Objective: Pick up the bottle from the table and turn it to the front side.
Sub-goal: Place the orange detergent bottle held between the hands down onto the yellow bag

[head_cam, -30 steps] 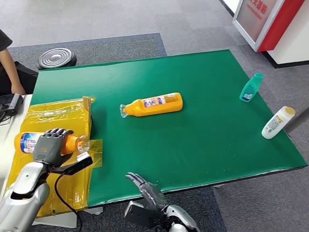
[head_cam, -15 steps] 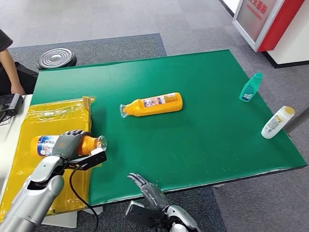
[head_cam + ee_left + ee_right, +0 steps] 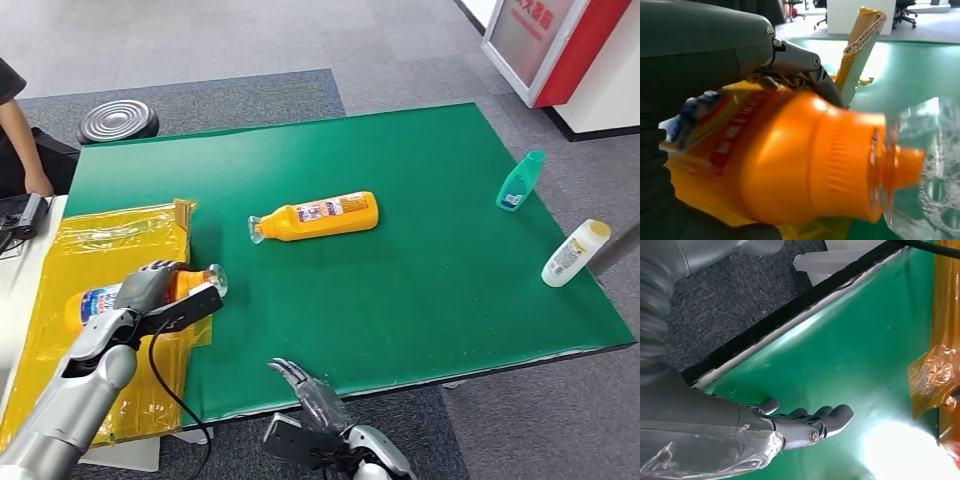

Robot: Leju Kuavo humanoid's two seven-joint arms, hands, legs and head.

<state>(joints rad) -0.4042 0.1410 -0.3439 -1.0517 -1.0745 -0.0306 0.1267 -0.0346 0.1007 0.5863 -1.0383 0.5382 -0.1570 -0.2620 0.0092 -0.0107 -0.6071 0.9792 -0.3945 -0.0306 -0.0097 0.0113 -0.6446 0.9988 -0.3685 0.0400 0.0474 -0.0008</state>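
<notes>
The orange bottle (image 3: 132,296) lies on its side in my left hand (image 3: 145,287), held over the near right part of the yellow-wrapped box (image 3: 45,268), with its clear cap (image 3: 216,279) reaching past the box edge toward the green table (image 3: 423,300). In the left wrist view the hand's fingers (image 3: 798,62) wrap the bottle's (image 3: 791,160) orange shoulder from above and the label runs back toward the wrist, blurred; I cannot tell from this whether the front label faces up.

My right hand (image 3: 306,390) sits at the near table edge, holding nothing, its fingers (image 3: 821,417) extended and slightly parted above the green surface.

A second orange bottle (image 3: 317,217) lies on its side mid-table, untouched. A teal bottle (image 3: 521,181) and a white bottle with a yellow cap (image 3: 575,252) stand near the far right edge. A person's arm (image 3: 19,130) shows at the far left, beside a dark ribbed disc (image 3: 117,120) on the floor.

I judge the pick-up done: the bottle appears lifted and gripped. The turn to the front side remains, and placement after it.
</notes>
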